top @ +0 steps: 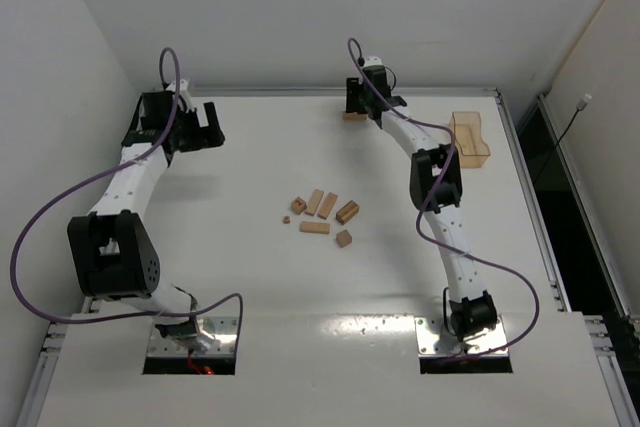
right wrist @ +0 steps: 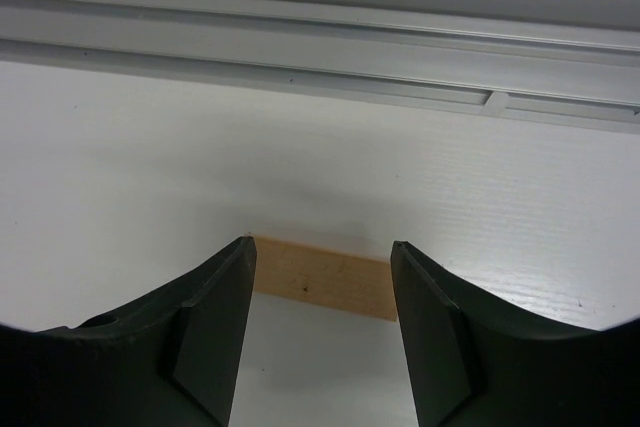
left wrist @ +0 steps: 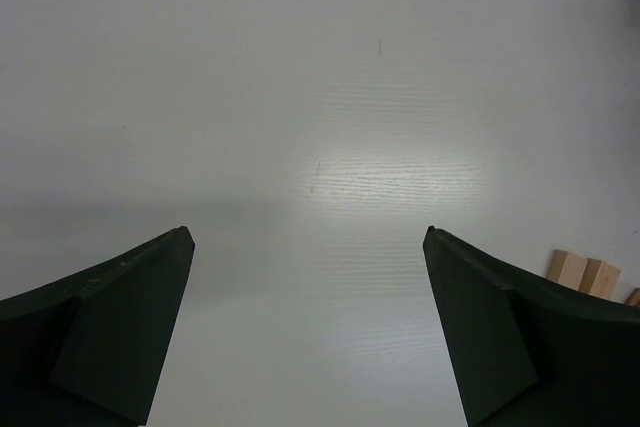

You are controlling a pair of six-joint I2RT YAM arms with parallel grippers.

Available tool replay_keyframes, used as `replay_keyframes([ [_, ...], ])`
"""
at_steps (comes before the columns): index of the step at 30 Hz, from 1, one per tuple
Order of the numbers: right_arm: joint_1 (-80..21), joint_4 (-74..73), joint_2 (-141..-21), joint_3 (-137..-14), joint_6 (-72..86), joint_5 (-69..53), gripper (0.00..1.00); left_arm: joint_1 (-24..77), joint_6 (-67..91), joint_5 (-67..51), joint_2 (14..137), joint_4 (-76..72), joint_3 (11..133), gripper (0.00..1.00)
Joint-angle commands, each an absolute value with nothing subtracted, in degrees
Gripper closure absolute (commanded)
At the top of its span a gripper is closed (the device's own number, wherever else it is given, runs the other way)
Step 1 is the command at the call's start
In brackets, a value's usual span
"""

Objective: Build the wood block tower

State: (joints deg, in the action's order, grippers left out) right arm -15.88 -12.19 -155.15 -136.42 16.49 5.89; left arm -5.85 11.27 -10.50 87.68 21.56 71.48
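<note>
Right claw (right wrist: 322,247) fingers straddled one wood block (right wrist: 320,289) at the bench's (right wrist: 120,147) far edge; grip could not be confirmed. Left claw (left wrist: 308,237) stood released; other wood blocks (top: 322,215) lay at bench centre.

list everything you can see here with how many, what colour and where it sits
loose wood blocks: seven, light tan, scattered at the table's centre
far wood block: one, light tan, flat on the table by the far edge
tray: one, translucent amber, far right of the table
table: one, white
rail: one, silver metal, along the far edge
cables: two, purple, one looping off each arm
arms: two, white with black joints, bases at the near edge
left gripper: one, black, far left, open over bare table
right gripper: one, black, far edge, fingers either side of the far wood block, grip unclear
</note>
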Motion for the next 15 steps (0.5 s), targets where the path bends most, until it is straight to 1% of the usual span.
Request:
replay_keyframes([
  [1,-15.56,-12.74,-153.11,-137.20,18.63,3.96,0.46,-7.55,12.56,-12.48,85.70,22.24,73.92,0.00],
  [13,-13.97,-15.03,-153.63,-137.90,21.97,3.34,0.46,-8.61,13.62,-15.64,86.31,25.92,76.03,0.00],
  [14,-13.97,-15.55,-153.63,-137.90,22.76,3.34,0.44,-8.61,13.62,-15.64,86.83,25.93,76.03,0.00],
  [15,-13.45,-15.56,-154.15,-138.51,23.46,3.34,0.44,-8.61,13.62,-16.25,86.84,25.93,76.03,0.00],
])
